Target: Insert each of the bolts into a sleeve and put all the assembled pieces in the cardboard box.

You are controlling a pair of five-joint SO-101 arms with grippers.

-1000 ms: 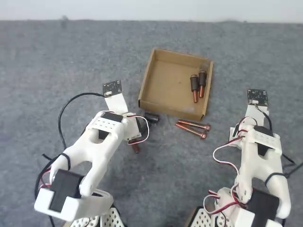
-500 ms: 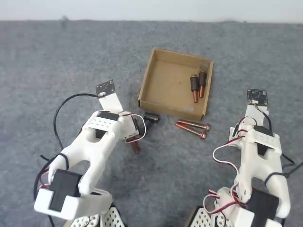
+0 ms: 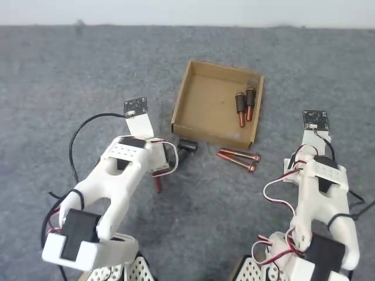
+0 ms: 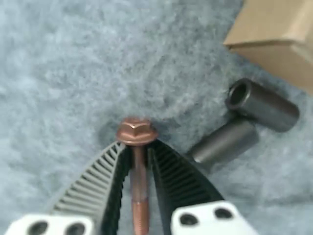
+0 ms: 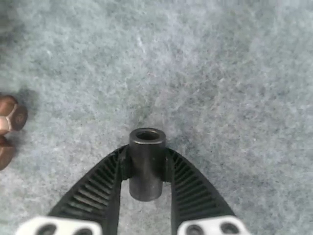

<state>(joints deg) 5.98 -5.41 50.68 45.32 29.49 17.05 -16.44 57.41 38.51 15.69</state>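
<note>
Cardboard box (image 3: 211, 133): 1.
Assembled pieces (image 3: 241, 109) (image 3: 250, 103): 2.
bolts (image 3: 239, 154) (image 3: 236, 161) (image 4: 137, 133), loose: 3.
sleeves (image 4: 261, 104) (image 4: 224, 143) (image 5: 146, 164), loose: 3.
Counting assembled ones: 5 bolts, 5 sleeves.
Arms (image 3: 117, 181) (image 3: 319, 193): 2.

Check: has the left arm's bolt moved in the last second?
Yes. The bolt in the left gripper has shifted left in the high view, away from the box.

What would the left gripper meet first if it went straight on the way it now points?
Probably the grey carpet, hit by the head of the bolt it holds; the two sleeves lie aside.
</note>
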